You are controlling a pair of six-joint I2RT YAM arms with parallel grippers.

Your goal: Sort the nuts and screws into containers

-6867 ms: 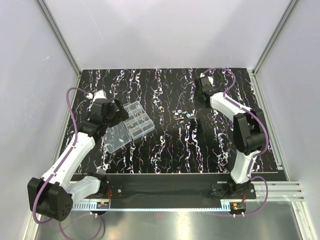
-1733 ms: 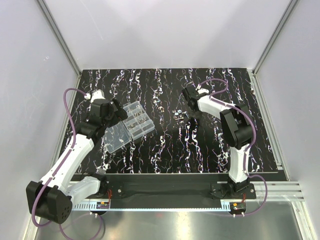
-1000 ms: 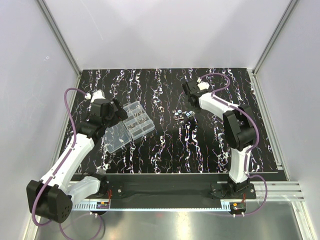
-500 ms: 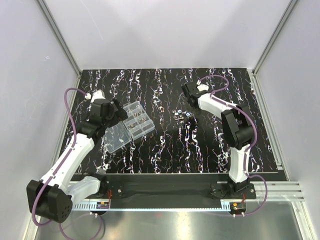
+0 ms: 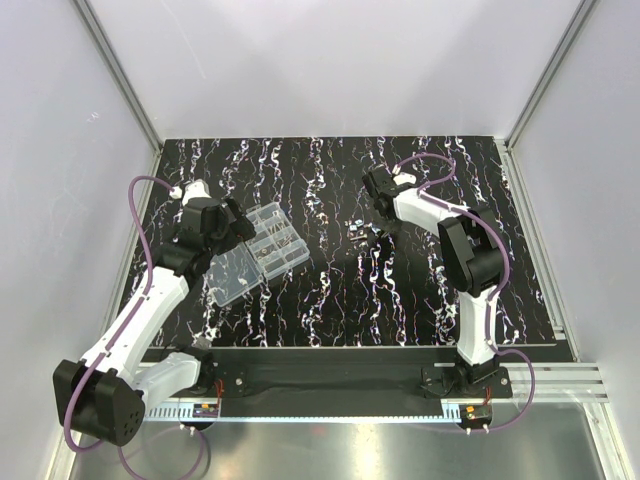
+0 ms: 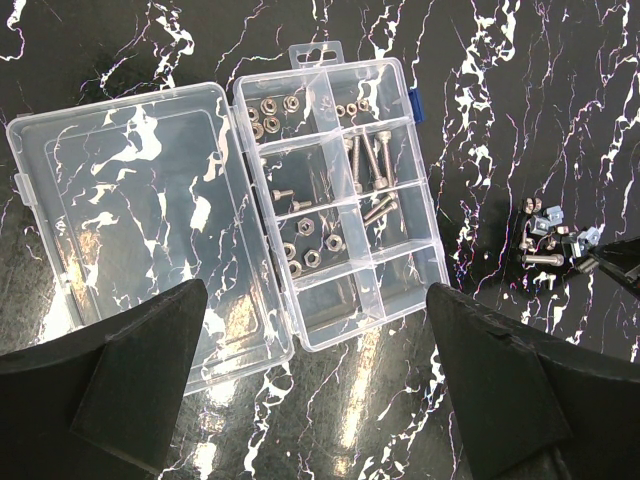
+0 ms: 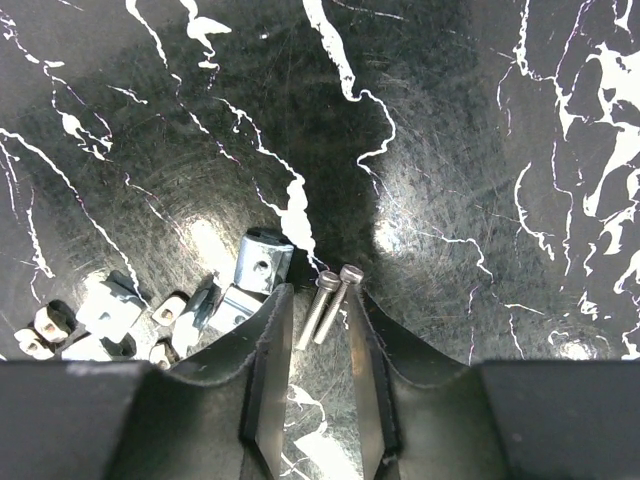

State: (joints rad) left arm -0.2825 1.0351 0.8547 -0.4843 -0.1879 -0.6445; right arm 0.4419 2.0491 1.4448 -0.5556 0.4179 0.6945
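Note:
Two silvery screws (image 7: 328, 303) lie side by side on the black marbled table, between the fingers of my right gripper (image 7: 320, 296). Its jaws stand narrowly open around them, with a gap still showing on the left side. Just left of them lies a loose pile of square silvery nuts (image 7: 262, 262). From above, the pile (image 5: 358, 229) sits mid-table under the right gripper (image 5: 377, 210). The clear organiser box (image 6: 432, 215) lies open; its compartments hold nuts (image 6: 268, 112) and screws (image 6: 370, 165). My left gripper (image 6: 320, 400) hovers wide open above it, holding nothing.
The box's flat clear lid (image 6: 130, 220) lies folded out to the left on the table. Both front compartments hold nothing. White enclosure walls and an aluminium frame (image 5: 120, 80) surround the table. The right arm's purple cable (image 5: 430, 160) loops above its wrist.
The right gripper has shifted slightly left over the pile and its jaws have narrowed a little around the two screws. The left arm and the box have not moved.

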